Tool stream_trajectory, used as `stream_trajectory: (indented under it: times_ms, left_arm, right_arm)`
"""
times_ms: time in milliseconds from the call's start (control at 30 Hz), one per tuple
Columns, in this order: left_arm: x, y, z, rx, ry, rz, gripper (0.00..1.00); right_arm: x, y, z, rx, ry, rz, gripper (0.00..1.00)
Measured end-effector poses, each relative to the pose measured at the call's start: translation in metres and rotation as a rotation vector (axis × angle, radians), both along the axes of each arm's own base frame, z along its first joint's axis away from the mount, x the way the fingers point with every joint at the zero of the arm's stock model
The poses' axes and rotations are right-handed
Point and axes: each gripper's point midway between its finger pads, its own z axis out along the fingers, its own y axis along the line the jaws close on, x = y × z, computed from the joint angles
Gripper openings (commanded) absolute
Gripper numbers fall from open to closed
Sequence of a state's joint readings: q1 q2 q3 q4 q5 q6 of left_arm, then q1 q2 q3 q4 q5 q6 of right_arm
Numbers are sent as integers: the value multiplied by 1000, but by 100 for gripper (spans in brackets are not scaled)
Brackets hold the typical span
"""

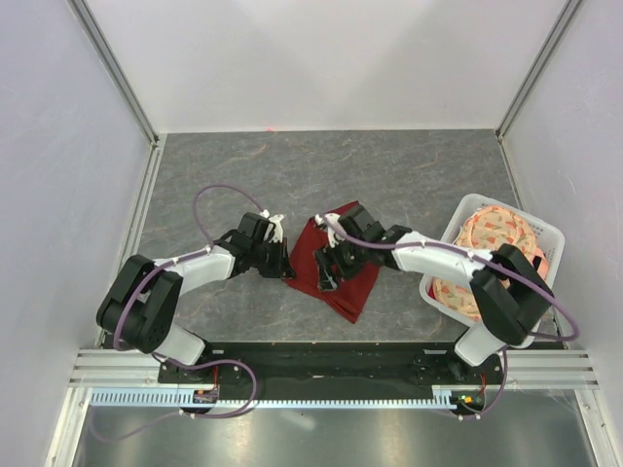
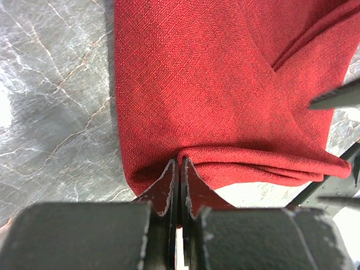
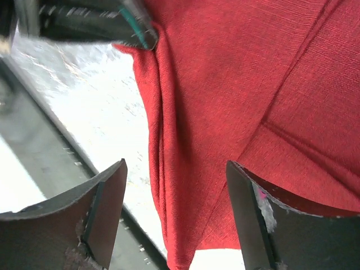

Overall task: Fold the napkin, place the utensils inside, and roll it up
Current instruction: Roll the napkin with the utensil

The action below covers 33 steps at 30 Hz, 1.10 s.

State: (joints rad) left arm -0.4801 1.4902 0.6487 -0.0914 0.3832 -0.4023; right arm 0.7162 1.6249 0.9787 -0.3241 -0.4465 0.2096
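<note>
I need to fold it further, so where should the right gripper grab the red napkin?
On the napkin, likely the thick folded edge, at a slant from above: it lies flat between the fingers of the open right gripper, and the left gripper pinches one corner.

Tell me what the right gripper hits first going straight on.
The right gripper would likely meet the napkin first; it fills the view ahead of its open jaws, depth unclear.

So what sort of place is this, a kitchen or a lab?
Probably a robot test cell, not a home: plain white panels in an aluminium frame enclose a grey tabletop, with two arms bolted to a rail at its near edge.
</note>
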Motion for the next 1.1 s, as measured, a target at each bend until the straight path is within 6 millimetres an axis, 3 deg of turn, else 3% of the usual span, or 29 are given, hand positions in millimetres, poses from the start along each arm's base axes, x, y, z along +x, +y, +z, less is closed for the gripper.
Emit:
stream_trajectory:
  times_ms: [367,600,800,900,933,1000,1033,1100]
  left_arm:
    - [-4,0,-1,36,87,-6,2]
    - [-6,2,-1,48,111,-6,2]
    - [-7,2,-2,50,115,-6,2]
    - [-7,2,-2,50,116,-6,2]
    - [-7,2,-2,50,116,-6,2]
    - [-7,2,-1,50,117,-6,2]
    - [-7,2,-1,49,117,-7,2]
    - [-7,2,-1,50,118,-7,17]
  right_arm:
    - [-34,-9,-1,-219,-382,31,79]
    - [-46,6,0,-228,-485,72,75]
    - [-48,7,-25,-305,-503,104,66]
    - [-46,2,-37,-351,-504,121,47]
    - [-46,1,-40,-362,-506,127,36]
    - [-45,1,-43,-374,-516,141,26]
    - [-44,1,-44,-376,-516,146,15]
    - [-44,3,-45,-378,-520,160,6]
